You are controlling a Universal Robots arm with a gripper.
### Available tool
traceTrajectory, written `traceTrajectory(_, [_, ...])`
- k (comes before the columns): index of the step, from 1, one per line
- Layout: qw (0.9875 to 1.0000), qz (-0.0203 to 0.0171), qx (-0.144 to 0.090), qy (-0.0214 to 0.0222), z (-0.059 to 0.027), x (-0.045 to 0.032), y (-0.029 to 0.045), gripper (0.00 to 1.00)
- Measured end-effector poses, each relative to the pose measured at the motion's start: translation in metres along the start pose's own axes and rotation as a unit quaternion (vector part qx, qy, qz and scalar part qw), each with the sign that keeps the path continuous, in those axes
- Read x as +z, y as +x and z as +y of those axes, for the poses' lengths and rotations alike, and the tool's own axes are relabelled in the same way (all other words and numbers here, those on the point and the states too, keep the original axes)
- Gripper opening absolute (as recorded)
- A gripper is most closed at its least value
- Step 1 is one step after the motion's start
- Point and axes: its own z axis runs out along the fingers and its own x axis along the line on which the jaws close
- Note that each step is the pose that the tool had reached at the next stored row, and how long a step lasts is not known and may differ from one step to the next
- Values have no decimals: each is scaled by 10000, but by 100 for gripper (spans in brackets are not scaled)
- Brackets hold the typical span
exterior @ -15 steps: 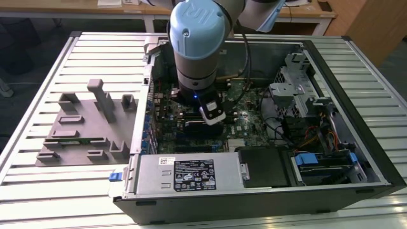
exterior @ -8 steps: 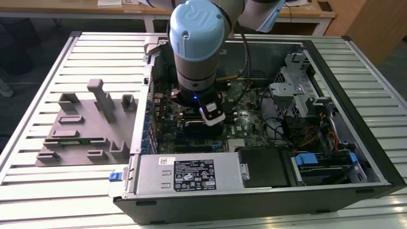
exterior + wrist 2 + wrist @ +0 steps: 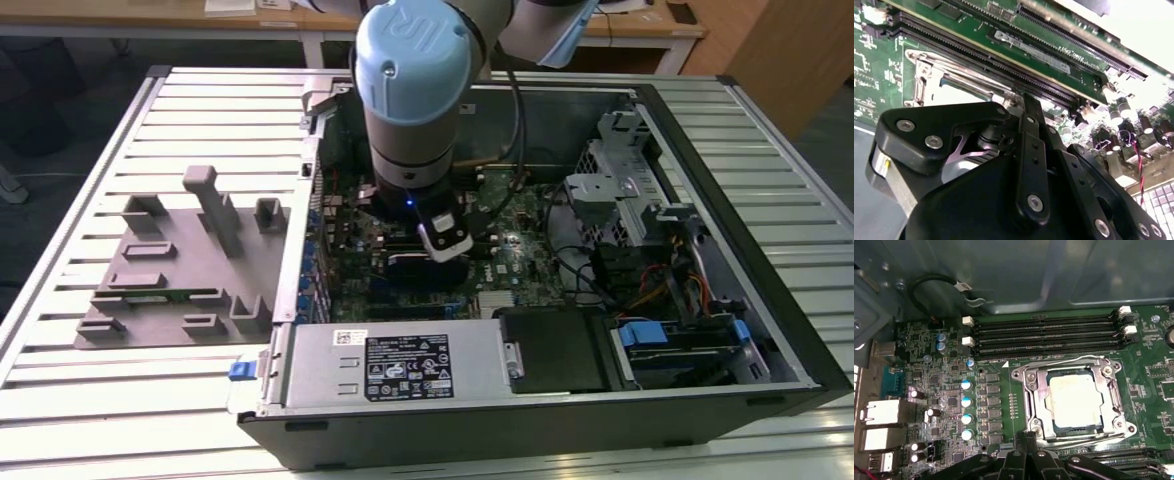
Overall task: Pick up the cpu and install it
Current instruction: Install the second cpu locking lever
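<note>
The cpu (image 3: 1074, 400), a silvery-white square with a thin rim, lies flat inside the closed metal-framed socket (image 3: 1030, 390) on the green motherboard (image 3: 1149, 360). In the first wrist view my gripper (image 3: 1025, 436) stands just off the socket's edge, its black fingers drawn together with nothing between them. The second wrist view shows the gripper (image 3: 1026, 100) from behind its linkage, tips close over the socket frame (image 3: 924, 80). In the exterior view the arm reaches down into the open computer case (image 3: 694, 130), and the gripper (image 3: 447, 252) hangs low over the board.
Memory slots (image 3: 1044, 335) run beside the socket, and one holds a green memory stick (image 3: 1034, 47). Capacitors (image 3: 966, 410) and rear ports (image 3: 881, 412) flank the board. The power supply (image 3: 387, 365) and drive cage (image 3: 627, 190) crowd the case. A grey parts fixture (image 3: 174, 270) lies on the table.
</note>
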Motion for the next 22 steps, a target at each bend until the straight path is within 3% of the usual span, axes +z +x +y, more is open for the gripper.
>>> traceTrajectory(6, [10000, -3, -1, 3, 40, -130, 0, 11])
traceTrajectory(16, [10000, -47, -14, 27, 121, -369, 0, 11])
traceTrajectory(17, [10000, -52, -15, 57, 128, -380, 0, 11])
traceTrajectory(20, [9996, -73, -21, 256, 146, -383, 2, 11])
traceTrajectory(22, [9995, -80, -16, 304, 165, -377, 4, 11])
